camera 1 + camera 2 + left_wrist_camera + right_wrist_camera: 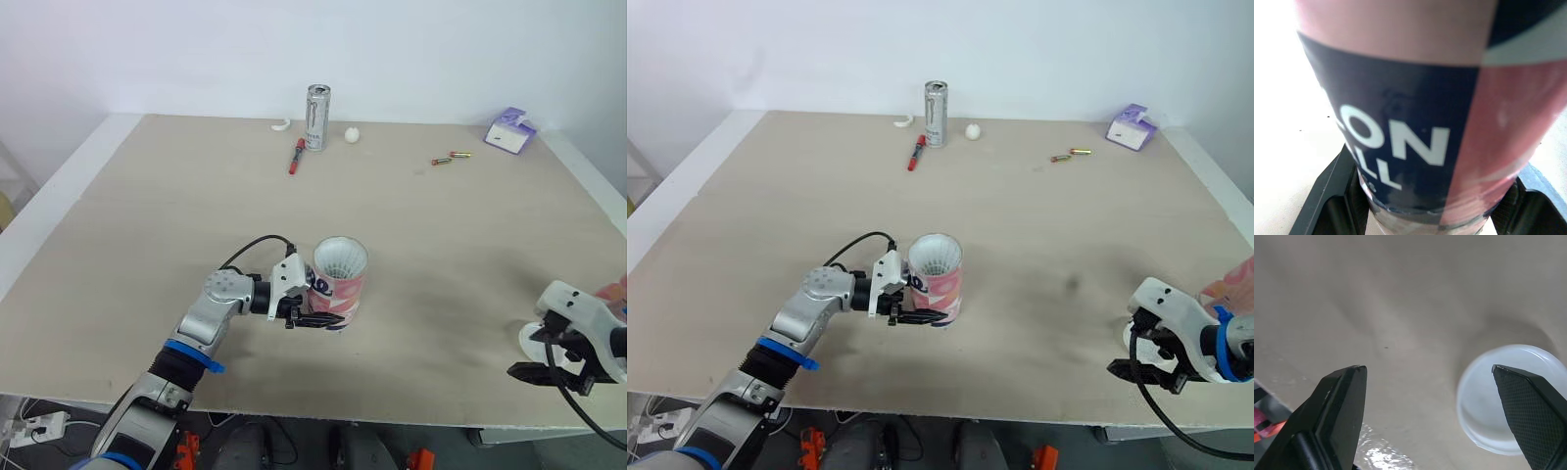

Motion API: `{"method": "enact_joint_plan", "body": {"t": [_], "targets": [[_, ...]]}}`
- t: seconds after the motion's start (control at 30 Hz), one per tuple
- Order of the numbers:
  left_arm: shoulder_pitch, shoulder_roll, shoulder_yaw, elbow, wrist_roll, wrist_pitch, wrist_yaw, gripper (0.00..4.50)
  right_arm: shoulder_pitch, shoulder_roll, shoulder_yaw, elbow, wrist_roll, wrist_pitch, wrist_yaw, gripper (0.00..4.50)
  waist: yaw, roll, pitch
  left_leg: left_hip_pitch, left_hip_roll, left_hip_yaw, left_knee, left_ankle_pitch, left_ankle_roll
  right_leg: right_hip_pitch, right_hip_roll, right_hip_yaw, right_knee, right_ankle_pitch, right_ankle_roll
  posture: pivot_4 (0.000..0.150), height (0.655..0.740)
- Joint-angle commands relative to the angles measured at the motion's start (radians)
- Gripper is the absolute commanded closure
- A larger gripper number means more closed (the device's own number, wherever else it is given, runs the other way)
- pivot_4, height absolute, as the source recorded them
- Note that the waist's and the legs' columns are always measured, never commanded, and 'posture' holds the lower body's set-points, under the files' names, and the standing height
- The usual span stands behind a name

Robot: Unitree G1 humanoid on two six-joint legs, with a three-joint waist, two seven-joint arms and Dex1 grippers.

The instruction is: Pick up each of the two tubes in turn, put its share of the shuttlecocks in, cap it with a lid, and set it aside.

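Note:
A pink and navy tube (340, 284) stands upright near the table's front middle, its open top showing white shuttlecock feathers (340, 258). My left gripper (319, 316) is shut on the tube's lower part; in the left wrist view both black fingers (1334, 196) press against the tube (1400, 122). At the front right, my right gripper (535, 358) stands open just above the table. A white round lid (1508, 399) lies flat close beside one fingertip, with nothing between the fingers. A pink object (616, 290) shows at the right edge, mostly hidden behind the right arm.
Along the back stand a silver can (317, 117), a red marker (296, 155), a white ball (352, 135) and a small white curved piece (281, 124). Two small red-and-yellow items (451, 157) and a purple packet (510, 129) lie back right. The table's front edge (372, 411) is close to both grippers.

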State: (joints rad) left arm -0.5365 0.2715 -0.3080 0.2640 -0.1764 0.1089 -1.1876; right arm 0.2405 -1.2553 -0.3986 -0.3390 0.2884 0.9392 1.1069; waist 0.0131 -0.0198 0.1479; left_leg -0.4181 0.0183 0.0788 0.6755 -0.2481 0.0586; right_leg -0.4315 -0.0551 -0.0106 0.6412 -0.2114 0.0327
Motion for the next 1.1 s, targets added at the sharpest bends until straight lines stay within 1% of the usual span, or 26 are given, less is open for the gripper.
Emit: {"method": "enact_joint_plan", "body": {"t": [0.03, 0.3, 0.33, 0.37, 0.43, 0.47, 0.53, 0.57, 0.67, 0.7, 0.97, 1.1], "targets": [[0.031, 0.014, -0.061, 0.028, 0.024, 0.032, -0.041, 1.84, -0.001, 0.009, -0.02, 0.016, -0.011, -0.004, -0.027, 0.09, 0.0, 0.0, 0.0, 0.0, 0.0, 0.0, 0.0, 0.0, 0.0, 0.0, 0.0, 0.0, 0.0, 0.0, 0.0, 0.15, 0.74], [0.03, 0.013, -0.061, 0.028, 0.022, 0.039, -0.036, 1.84, -0.02, 0.017, 0.022, 0.047, -0.003, -0.007, -0.059, 0.09, -0.001, 0.0, 0.0, 0.01, 0.0, 0.0, -0.001, -0.002, 0.0, 0.01, 0.0, 0.0, 0.0, -0.007, -0.001, 0.15, 0.74], [0.031, 0.013, -0.061, 0.027, 0.022, 0.039, -0.035, 1.84, -0.027, 0.019, 0.029, 0.051, -0.002, -0.007, -0.064, 0.62, -0.001, 0.0, 0.0, 0.01, 0.0, 0.0, -0.001, -0.002, 0.0, 0.01, 0.0, 0.0, 0.0, -0.007, -0.001, 0.15, 0.74], [0.031, 0.013, -0.061, 0.027, 0.022, 0.039, -0.034, 1.84, -0.031, 0.02, 0.035, 0.054, -0.001, -0.008, -0.067, 0.9, -0.001, 0.0, 0.0, 0.011, 0.0, 0.0, -0.001, -0.002, 0.0, 0.01, 0.0, 0.0, 0.0, -0.007, -0.001, 0.15, 0.74], [0.033, 0.013, -0.06, 0.026, 0.022, 0.04, -0.032, 1.84, -0.036, 0.026, 0.05, 0.06, -0.002, -0.013, -0.074, 1.7, -0.001, 0.0, 0.0, 0.011, 0.0, 0.0, -0.001, -0.002, 0.0, 0.01, 0.0, 0.001, 0.0, -0.006, -0.001, 0.15, 0.74], [0.034, 0.013, -0.06, 0.026, 0.021, 0.04, -0.031, 1.84, -0.037, 0.029, 0.056, 0.062, -0.003, -0.016, -0.076, 1.87, -0.001, 0.0, 0.0, 0.011, 0.0, 0.0, -0.001, -0.002, 0.0, 0.01, 0.0, 0.001, 0.0, -0.006, -0.001, 0.15, 0.74], [0.034, 0.012, -0.06, 0.026, 0.021, 0.041, -0.03, 1.84, -0.041, 0.033, 0.068, 0.079, -0.007, -0.029, -0.082, 2.64, -0.001, 0.0, 0.0, 0.011, 0.0, 0.001, -0.001, -0.002, 0.0, 0.01, 0.0, 0.001, 0.0, -0.006, 0.0, 0.15, 0.74], [0.034, 0.011, -0.06, 0.026, 0.022, 0.042, -0.029, 1.84, -0.042, 0.033, 0.073, 0.087, -0.011, -0.038, -0.085, 2.95, -0.001, 0.0, 0.0, 0.011, 0.0, 0.001, -0.001, -0.002, 0.0, 0.01, 0.0, 0.001, 0.0, -0.006, -0.001, 0.15, 0.74], [0.038, 0.015, -0.059, 0.02, 0.021, 0.044, -0.03, 1.84, -0.031, 0.029, 0.084, 0.102, -0.026, -0.065, -0.092, 4.37, -0.001, -0.001, 0.0, 0.011, 0.0, 0.001, -0.001, -0.002, 0.0, 0.011, 0.0, 0.001, 0.0, -0.006, -0.001, 0.15, 0.74], [0.039, 0.015, -0.059, 0.019, 0.021, 0.045, -0.03, 1.84, -0.027, 0.028, 0.086, 0.107, -0.031, -0.074, -0.092, 4.45, -0.001, -0.001, 0.0, 0.012, 0.0, 0.001, -0.001, -0.002, 0.0, 0.011, 0.0, 0.001, 0.0, -0.006, -0.001, 0.15, 0.74], [0.041, 0.016, -0.061, 0.018, 0.022, 0.049, -0.032, 1.84, -0.001, 0.01, 0.078, 0.128, -0.066, -0.152, -0.082, 4.45, -0.002, -0.002, -0.001, 0.013, 0.0, 0.001, -0.001, -0.002, 0.0, 0.012, 0.0, 0.001, 0.0, -0.007, -0.001, 0.15, 0.74], [0.041, 0.016, -0.061, 0.02, 0.021, 0.05, -0.031, 1.84, -0.034, -0.01, 0.057, 0.067, -0.056, -0.225, -0.047, 4.45, -0.002, -0.001, -0.001, 0.013, 0.0, 0.001, -0.001, -0.002, 0.0, 0.013, 0.0, 0.001, 0.0, -0.007, -0.001, 0.15, 0.74]]}}
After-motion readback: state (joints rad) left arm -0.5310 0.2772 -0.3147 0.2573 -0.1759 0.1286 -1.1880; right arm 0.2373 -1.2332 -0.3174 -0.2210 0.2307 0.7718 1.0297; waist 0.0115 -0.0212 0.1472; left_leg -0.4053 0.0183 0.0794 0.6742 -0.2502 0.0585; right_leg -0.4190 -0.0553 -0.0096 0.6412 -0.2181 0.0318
